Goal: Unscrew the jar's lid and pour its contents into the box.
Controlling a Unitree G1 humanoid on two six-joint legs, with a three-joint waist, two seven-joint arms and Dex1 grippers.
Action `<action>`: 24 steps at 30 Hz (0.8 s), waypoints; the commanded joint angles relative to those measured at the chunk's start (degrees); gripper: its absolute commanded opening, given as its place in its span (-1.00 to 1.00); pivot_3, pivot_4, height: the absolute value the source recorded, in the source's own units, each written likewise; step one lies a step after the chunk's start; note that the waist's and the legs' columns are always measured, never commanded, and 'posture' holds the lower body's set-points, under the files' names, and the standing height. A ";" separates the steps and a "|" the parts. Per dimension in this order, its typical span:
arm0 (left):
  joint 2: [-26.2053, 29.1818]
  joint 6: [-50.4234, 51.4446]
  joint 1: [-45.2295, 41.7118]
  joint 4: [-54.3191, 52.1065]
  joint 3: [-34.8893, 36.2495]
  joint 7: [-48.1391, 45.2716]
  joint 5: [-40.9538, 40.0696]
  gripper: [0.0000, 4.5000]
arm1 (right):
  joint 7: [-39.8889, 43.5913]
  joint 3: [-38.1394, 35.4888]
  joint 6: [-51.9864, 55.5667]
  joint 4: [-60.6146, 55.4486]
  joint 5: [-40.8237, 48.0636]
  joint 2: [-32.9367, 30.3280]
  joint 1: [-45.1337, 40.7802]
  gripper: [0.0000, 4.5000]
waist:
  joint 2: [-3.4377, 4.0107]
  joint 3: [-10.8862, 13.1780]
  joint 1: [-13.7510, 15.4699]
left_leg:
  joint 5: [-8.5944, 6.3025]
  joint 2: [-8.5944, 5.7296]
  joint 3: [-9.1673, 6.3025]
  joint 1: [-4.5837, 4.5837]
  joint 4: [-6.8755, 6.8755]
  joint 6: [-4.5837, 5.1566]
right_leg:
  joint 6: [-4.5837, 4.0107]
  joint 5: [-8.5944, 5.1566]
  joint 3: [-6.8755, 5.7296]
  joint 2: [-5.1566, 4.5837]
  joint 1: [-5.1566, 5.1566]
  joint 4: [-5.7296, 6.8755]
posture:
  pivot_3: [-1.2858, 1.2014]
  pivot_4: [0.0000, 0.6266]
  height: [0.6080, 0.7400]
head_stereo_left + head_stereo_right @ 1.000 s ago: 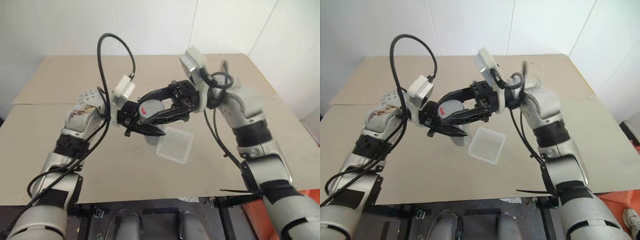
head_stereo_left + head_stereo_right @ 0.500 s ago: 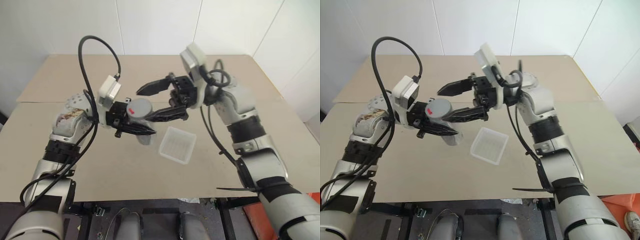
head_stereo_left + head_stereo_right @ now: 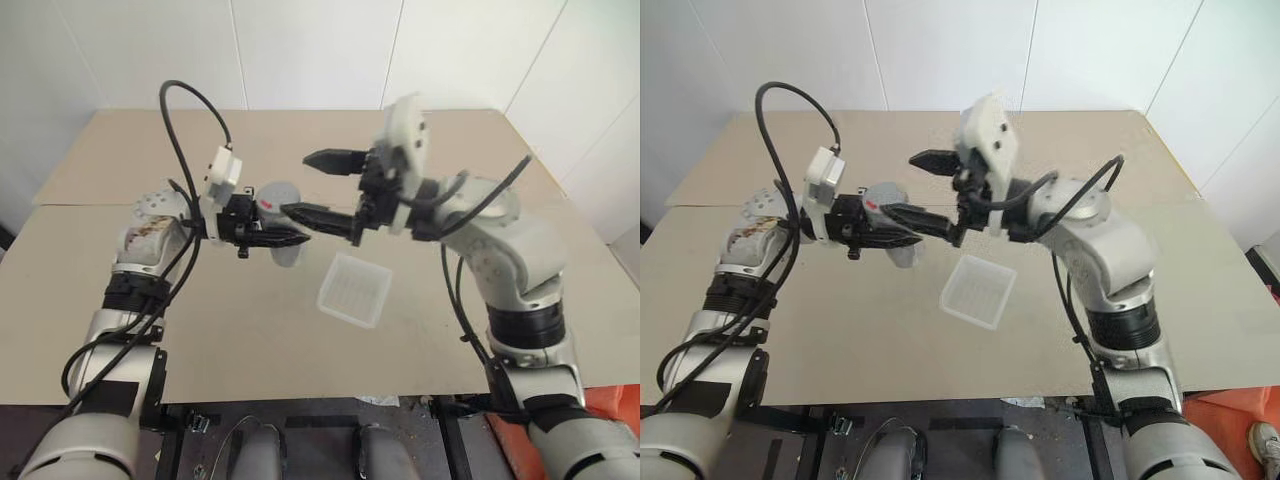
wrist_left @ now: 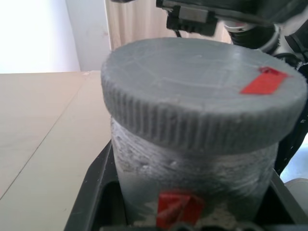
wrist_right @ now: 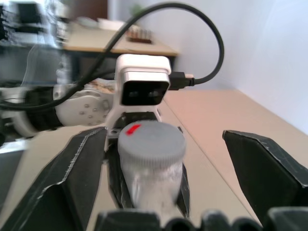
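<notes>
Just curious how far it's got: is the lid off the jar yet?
No, the grey lid sits on top of the jar, covering its mouth fully.

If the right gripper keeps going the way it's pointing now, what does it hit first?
Most likely the lid on the jar, which the left gripper holds. The open right gripper points straight at it, one finger on each side, though the remaining gap is hard to judge.

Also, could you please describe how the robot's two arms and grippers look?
Both arms have silver-grey shells with black bands at the joints. Each ends in a black gripper, the left gripper and the right gripper, with two long tapered fingers. A white camera block sits on each wrist, and black cables loop along the arms.
</notes>
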 commanded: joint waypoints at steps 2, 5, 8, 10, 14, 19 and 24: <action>-0.62 -1.69 -3.22 1.49 0.45 -1.99 1.45 -0.15 | -8.30 2.15 3.64 -4.03 -2.94 3.02 -1.31 0.98 | 0.00 0.00 0.10 | 0.00 -0.01 -0.01 0.00 0.00 0.00 | 0.00 0.00 -0.01 0.00 0.01 -0.01 | 0.03 -0.52 1.00; -1.42 -2.13 -4.46 3.03 0.60 -2.80 2.03 -0.15 | -10.84 3.48 3.31 -2.32 -4.99 5.09 -1.99 0.98 | 0.00 0.00 0.23 | 0.00 -0.02 -0.02 -0.01 0.00 0.00 | 0.00 0.00 -0.01 0.00 0.02 -0.02 | 0.03 -0.52 1.00; -1.97 -2.39 -5.06 3.50 0.63 -3.73 2.26 -0.15 | -11.50 4.51 2.73 -0.08 -6.41 6.30 -2.60 0.98 | 0.00 0.00 0.21 | 0.00 -0.03 -0.03 -0.03 0.00 0.00 | 0.00 0.00 -0.02 -0.01 0.02 -0.03 | 0.03 -0.52 1.00; -2.07 -2.36 -5.16 3.53 0.70 -4.21 2.33 -0.15 | -11.97 4.51 2.59 1.48 -6.97 7.17 -3.28 0.98 | 0.00 0.00 0.12 | 0.00 -0.03 -0.03 -0.02 0.00 0.00 | 0.00 0.00 -0.02 -0.01 0.02 -0.03 | 0.03 -0.52 1.00; -1.56 -2.55 -4.83 3.07 0.53 -4.45 2.08 -0.15 | -12.10 4.33 1.38 4.26 -8.31 7.81 -4.35 0.98 | 0.00 0.00 -0.14 | 0.00 -0.02 -0.04 -0.02 0.00 0.00 | 0.00 0.00 -0.02 0.00 0.01 -0.02 | 0.03 -0.52 1.00; -0.24 -2.12 -3.55 1.59 0.67 -4.45 1.31 -0.15 | -9.97 1.95 -0.49 5.40 -7.84 5.15 -3.94 0.98 | 0.00 0.00 -0.13 | 0.00 -0.02 -0.04 -0.02 -0.01 0.00 | 0.00 0.00 -0.01 0.00 0.01 -0.03 | 0.03 -0.52 1.00; 1.51 -1.22 -1.90 -0.44 1.08 -4.45 0.36 -0.15 | -6.59 -0.83 -2.07 5.49 -6.70 0.17 -1.76 0.98 | 0.00 0.00 -0.08 | 0.00 -0.02 -0.05 -0.02 -0.01 0.00 | 0.00 0.00 -0.01 0.00 0.02 -0.03 | 0.03 -0.52 1.00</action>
